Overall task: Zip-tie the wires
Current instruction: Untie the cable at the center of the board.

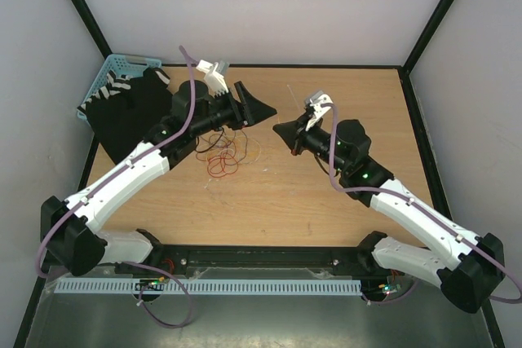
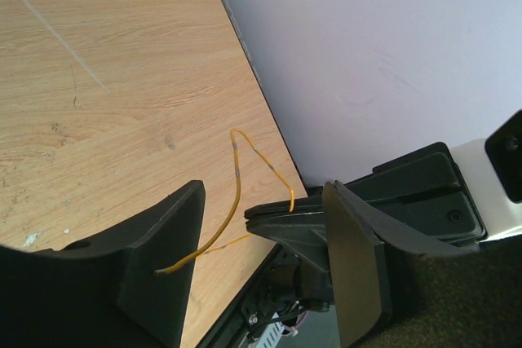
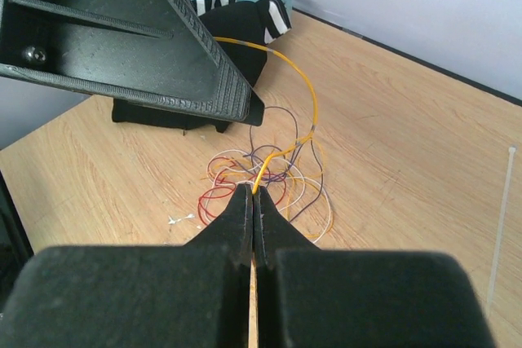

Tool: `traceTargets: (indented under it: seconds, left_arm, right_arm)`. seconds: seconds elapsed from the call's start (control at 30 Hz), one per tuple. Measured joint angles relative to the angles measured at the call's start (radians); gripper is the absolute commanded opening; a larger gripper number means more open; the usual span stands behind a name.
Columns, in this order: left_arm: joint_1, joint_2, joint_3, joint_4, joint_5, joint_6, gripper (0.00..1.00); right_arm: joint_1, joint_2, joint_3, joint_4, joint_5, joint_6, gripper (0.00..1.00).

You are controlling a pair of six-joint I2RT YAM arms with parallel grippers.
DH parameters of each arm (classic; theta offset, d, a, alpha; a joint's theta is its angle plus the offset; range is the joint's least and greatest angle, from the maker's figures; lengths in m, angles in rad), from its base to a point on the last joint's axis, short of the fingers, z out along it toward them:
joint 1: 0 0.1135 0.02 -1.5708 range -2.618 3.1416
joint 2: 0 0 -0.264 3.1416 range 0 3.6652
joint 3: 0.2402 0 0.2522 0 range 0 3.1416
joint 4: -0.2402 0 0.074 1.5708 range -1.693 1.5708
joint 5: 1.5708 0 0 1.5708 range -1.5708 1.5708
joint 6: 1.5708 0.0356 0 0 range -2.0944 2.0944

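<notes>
**A:** Where do your wires (image 1: 223,155) lie?

**B:** On the worktop (image 1: 326,201), left of its middle, about halfway between the near and far edges and just beside the black cloth (image 1: 130,116). They form one loose tangle. You can count four colours in it: red, white, dark brown and orange-yellow. I cannot tell how many strands there are of each.

**A:** Is anything lifted out of it?

**B:** One yellow strand (image 3: 313,99). Your right pincer (image 3: 254,198) has it nipped, with the jaws pressed flat together and the strand coming out at their tips. From there it arcs up and over to your left pincer (image 2: 261,201).

**A:** Does the left one grip it?

**B:** No. Its two fingers (image 2: 163,242) stand well apart and clamp nothing. The strand's free end lies between them, close to the inner face of one; whether it touches, I cannot tell. The right pincer's tip is just outside that gap. Both pincers hang over the worktop, tips near each other, to the right of the tangle.

**A:** Zip ties?

**B:** You can see one: a white zip tie (image 3: 501,226), flat on bare wood towards the far edge, well apart from the wires.

**A:** What else?

**B:** One blue basket (image 1: 122,63) at the far left corner, with black-and-white striped pieces (image 1: 114,87) at its rim and the cloth beside it.
</notes>
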Motion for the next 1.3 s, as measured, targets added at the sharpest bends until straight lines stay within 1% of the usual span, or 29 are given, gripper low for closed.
traceTargets:
  seconds: [0.13,0.27,0.4,0.57,0.6,0.63,0.67,0.7,0.77,0.8,0.9,1.0,1.07,1.1,1.13,1.17,1.23,1.3]
  left_arm:
    - [-0.001,0.003,0.002,0.000,-0.001,-0.001,0.62]
    - [-0.003,0.018,0.011,0.000,-0.012,-0.001,0.56]
    - [-0.007,0.027,0.013,0.000,-0.026,0.001,0.52]
    - [-0.011,0.039,0.014,0.000,-0.047,0.010,0.51]
    - [-0.011,0.041,0.014,0.000,-0.050,0.011,0.50]
    - [-0.012,0.044,0.014,0.000,-0.053,0.013,0.44]
    - [-0.012,0.047,0.014,0.000,-0.055,0.015,0.36]
    - [-0.012,0.050,0.014,-0.001,-0.059,0.018,0.30]
    - [-0.012,0.055,0.014,-0.001,-0.066,0.020,0.21]
    - [-0.012,0.058,0.015,-0.001,-0.067,0.021,0.18]
    - [-0.013,0.068,0.018,-0.002,-0.066,0.021,0.13]
    - [-0.015,0.072,0.018,-0.002,-0.066,0.022,0.00]
    - [-0.016,0.072,0.018,-0.002,-0.067,0.026,0.00]
    - [-0.016,0.072,0.018,-0.002,-0.068,0.030,0.00]
    - [-0.016,0.072,0.018,-0.002,-0.069,0.036,0.00]
    - [-0.016,0.072,0.018,-0.002,-0.070,0.043,0.00]
    - [-0.014,0.072,0.025,-0.016,-0.074,0.060,0.00]
    - [-0.006,0.070,0.050,-0.051,-0.081,0.087,0.00]
  right_arm:
    - [0.000,0.016,-0.003,0.006,-0.013,0.014,0.00]
    - [0.000,0.027,-0.016,0.019,-0.029,0.031,0.00]
    - [0.003,0.032,-0.028,0.033,-0.043,0.043,0.00]
    - [0.016,0.035,-0.040,0.053,-0.054,0.053,0.00]
    - [0.018,0.035,-0.041,0.056,-0.056,0.055,0.00]
    - [0.021,0.035,-0.041,0.060,-0.057,0.056,0.00]
    - [0.023,0.035,-0.042,0.064,-0.059,0.056,0.00]
    - [0.025,0.035,-0.042,0.068,-0.060,0.057,0.00]
    - [0.029,0.036,-0.042,0.072,-0.060,0.060,0.00]
    - [0.030,0.037,-0.042,0.072,-0.060,0.060,0.00]
    - [0.034,0.043,-0.042,0.074,-0.055,0.060,0.00]
    - [0.034,0.048,-0.044,0.078,-0.041,0.063,0.00]
    - [0.034,0.049,-0.045,0.078,-0.033,0.063,0.01]
    - [0.034,0.049,-0.045,0.078,-0.028,0.063,0.06]
    - [0.034,0.049,-0.045,0.077,-0.022,0.064,0.15]
    - [0.034,0.049,-0.045,0.077,-0.013,0.064,0.25]
    - [0.034,0.049,-0.045,0.074,0.000,0.064,0.53]
    - [0.034,0.049,-0.045,0.067,0.015,0.062,0.74]
